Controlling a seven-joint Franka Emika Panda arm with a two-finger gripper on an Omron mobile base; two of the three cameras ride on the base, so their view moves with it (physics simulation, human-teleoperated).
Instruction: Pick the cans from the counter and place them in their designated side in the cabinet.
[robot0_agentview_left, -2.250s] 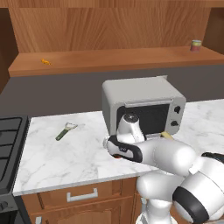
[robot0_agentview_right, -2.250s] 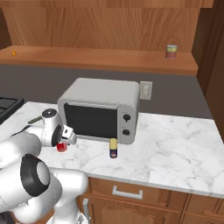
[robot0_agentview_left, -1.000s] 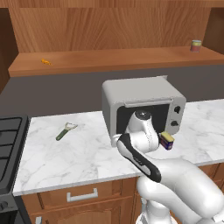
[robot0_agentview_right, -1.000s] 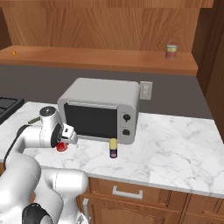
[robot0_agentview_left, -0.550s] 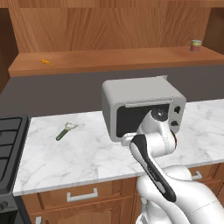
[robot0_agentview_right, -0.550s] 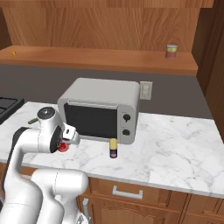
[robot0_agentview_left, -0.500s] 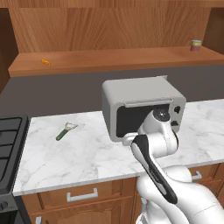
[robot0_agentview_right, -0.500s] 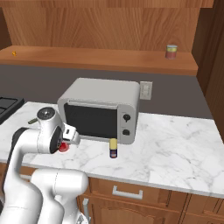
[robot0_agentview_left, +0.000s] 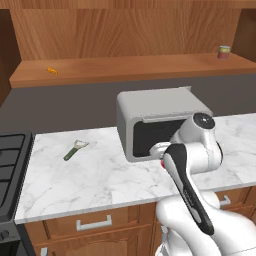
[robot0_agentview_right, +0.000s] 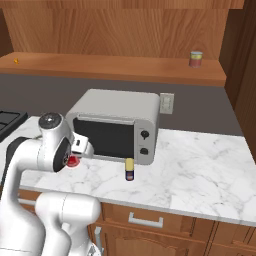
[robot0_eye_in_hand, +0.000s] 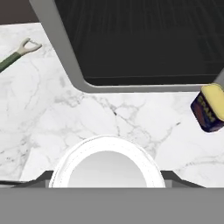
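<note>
The red can with its white rim sits between my gripper's fingers, and the gripper is shut on it, low over the marble counter in front of the microwave's left corner. In the left base view a sliver of the red can shows beside my gripper, mostly hidden by the arm. The squat dark blue can with its yellow top stands upright on the counter to the right, also at the right edge of the hand view. Above, the long wooden cabinet shelf runs along the wall.
A grey microwave stands right behind the hand. A green-handled peeler lies on the counter to the left, near the black stove. A pale can stands at the shelf's right end and a small orange item at its left.
The arm's elbow has swung across from left to right. The hand has crept slightly right and up, and the red can has moved with it. The blue can has not moved.
</note>
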